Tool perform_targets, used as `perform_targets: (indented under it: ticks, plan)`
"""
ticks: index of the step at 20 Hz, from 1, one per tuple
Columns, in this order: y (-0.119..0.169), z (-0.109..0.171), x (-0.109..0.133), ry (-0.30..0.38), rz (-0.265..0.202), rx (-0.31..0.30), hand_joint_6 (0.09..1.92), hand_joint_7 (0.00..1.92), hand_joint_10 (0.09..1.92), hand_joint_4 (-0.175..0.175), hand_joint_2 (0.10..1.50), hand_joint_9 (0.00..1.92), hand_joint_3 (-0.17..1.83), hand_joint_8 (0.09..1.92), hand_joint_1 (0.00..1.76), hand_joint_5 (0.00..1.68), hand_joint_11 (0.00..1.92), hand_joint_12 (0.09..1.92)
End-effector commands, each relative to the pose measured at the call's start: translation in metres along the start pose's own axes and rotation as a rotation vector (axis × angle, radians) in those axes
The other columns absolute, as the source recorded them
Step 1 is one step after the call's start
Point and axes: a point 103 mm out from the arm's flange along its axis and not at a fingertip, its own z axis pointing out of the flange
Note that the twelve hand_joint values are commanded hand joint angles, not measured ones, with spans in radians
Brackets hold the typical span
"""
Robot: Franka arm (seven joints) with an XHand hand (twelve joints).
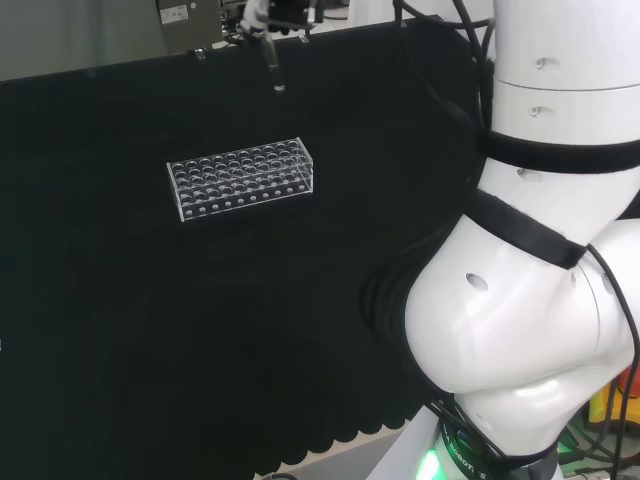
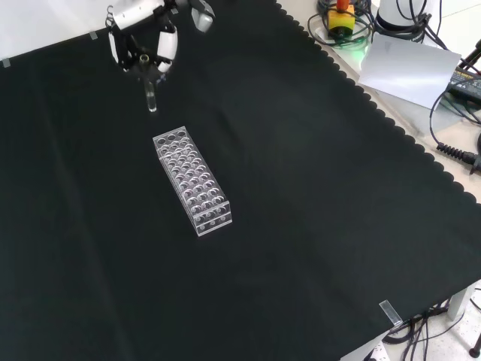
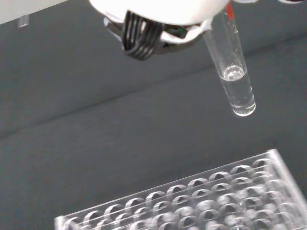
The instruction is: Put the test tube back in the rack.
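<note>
A clear test tube (image 3: 231, 67) with a little clear liquid at its bottom hangs upright from the hand (image 2: 143, 45), whose fingers are curled round its top. In the front view the test tube (image 2: 151, 98) hangs above the cloth, just beyond the far end of the clear plastic rack (image 2: 192, 180). In the head view the hand (image 1: 270, 20) holds the test tube (image 1: 274, 68) past the rack (image 1: 240, 178), near the cloth's far edge. In the wrist view the rack (image 3: 201, 199) with its rows of round holes lies below the tube's tip, and its holes look empty.
Black cloth (image 2: 301, 188) covers the bench around the rack. In the front view cables (image 2: 451, 143), a sheet of paper (image 2: 409, 68) and the arm's base (image 2: 342, 19) lie off the cloth at the right. The arm's white links (image 1: 530, 300) stand at the head view's right.
</note>
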Motion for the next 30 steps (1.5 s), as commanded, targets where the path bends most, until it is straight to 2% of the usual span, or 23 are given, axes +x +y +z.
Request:
perform_targets:
  ticks: [1, 4, 20, 30]
  plan:
    - [-0.002, 0.022, 0.040, 0.057, -0.068, 0.044, 0.61, 1.67, 0.60, -0.175, 0.68, 1.53, 0.61, 0.60, 1.22, 1.29, 1.07, 1.08]
    - [0.001, 0.032, 0.049, 0.087, -0.083, 0.063, 0.61, 1.67, 0.60, -0.175, 0.68, 1.53, 0.61, 0.60, 1.22, 1.29, 1.07, 1.08]
    - [0.035, 0.085, 0.063, 0.125, -0.093, 0.136, 0.61, 1.67, 0.60, -0.175, 0.68, 1.53, 0.61, 0.59, 1.22, 1.29, 1.07, 1.09]
    - [0.035, 0.110, 0.065, 0.134, -0.081, 0.186, 0.61, 1.67, 0.60, -0.175, 0.68, 1.53, 0.61, 0.59, 1.22, 1.29, 1.07, 1.09]
